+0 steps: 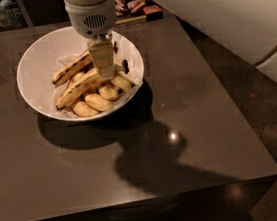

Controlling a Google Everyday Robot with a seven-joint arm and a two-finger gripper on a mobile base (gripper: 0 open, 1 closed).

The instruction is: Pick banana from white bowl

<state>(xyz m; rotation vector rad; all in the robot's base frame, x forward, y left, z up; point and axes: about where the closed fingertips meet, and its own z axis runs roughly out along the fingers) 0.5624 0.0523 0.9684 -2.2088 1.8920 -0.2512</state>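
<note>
The white bowl [37,64] stands on the far left part of a dark table. It holds several bananas. My gripper [103,61] hangs from the top of the view and reaches down over the right half of the bowl, above the bananas. A yellow banana with a dark end [121,69] shows just to the right of the gripper and is mostly hidden behind it. I cannot tell whether the gripper touches it.
Two long brown-streaked bananas [73,67] [78,88] lie across the bowl, with short plump pale ones [97,101] at its front. The dark table [191,126] ends at the front and right. Small objects [141,11] lie at the back edge. A white surface [217,17] rises at the right.
</note>
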